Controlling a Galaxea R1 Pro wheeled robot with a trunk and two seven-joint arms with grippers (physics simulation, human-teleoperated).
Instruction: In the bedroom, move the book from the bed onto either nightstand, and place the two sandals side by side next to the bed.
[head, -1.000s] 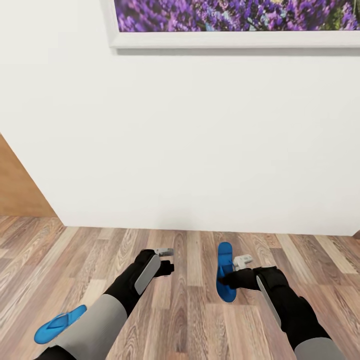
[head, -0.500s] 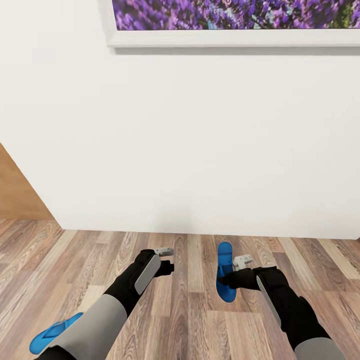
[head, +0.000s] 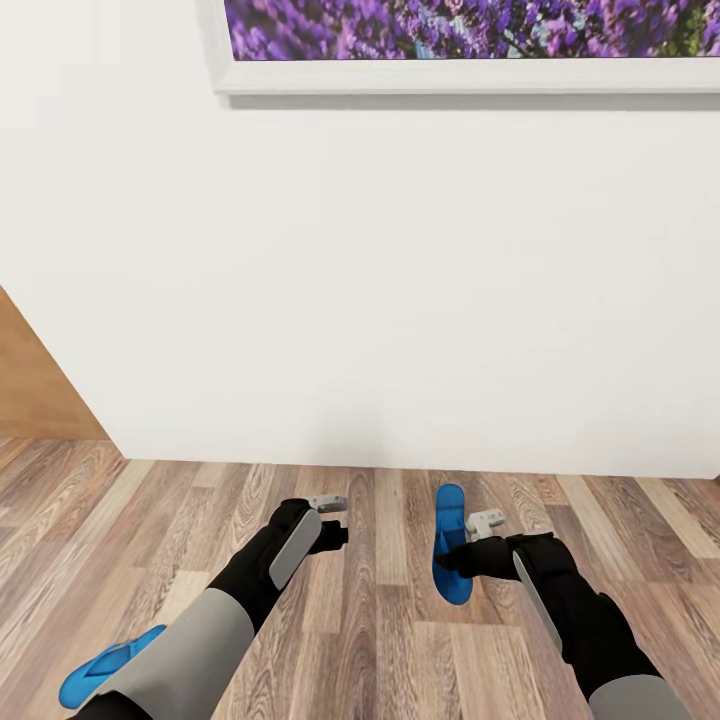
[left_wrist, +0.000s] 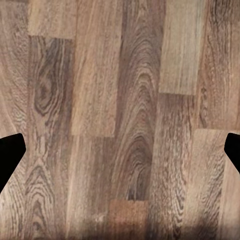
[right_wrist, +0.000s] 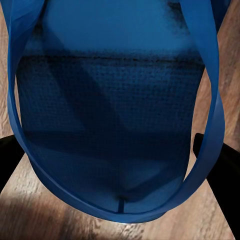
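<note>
**Sandal in right pincer, second one left behind**

Right pincer (head: 462, 553) grasping a blue sandal (head: 450, 545) above the floor (head: 380, 640), apparently by the strap. It could slip loose. Left pincer (head: 336, 522) released, empty. Head view alone shows the other sandal (head: 100, 668) at the robot's left, and the wall (head: 400, 280).

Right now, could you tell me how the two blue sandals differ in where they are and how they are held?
The sandal at the right gripper sits between its fingers, out ahead near the wall; the other sandal lies free on the floor beside the left arm, close to the robot. The first points toward the wall, the second lies slanted. Both are bright blue flip-flops.
</note>
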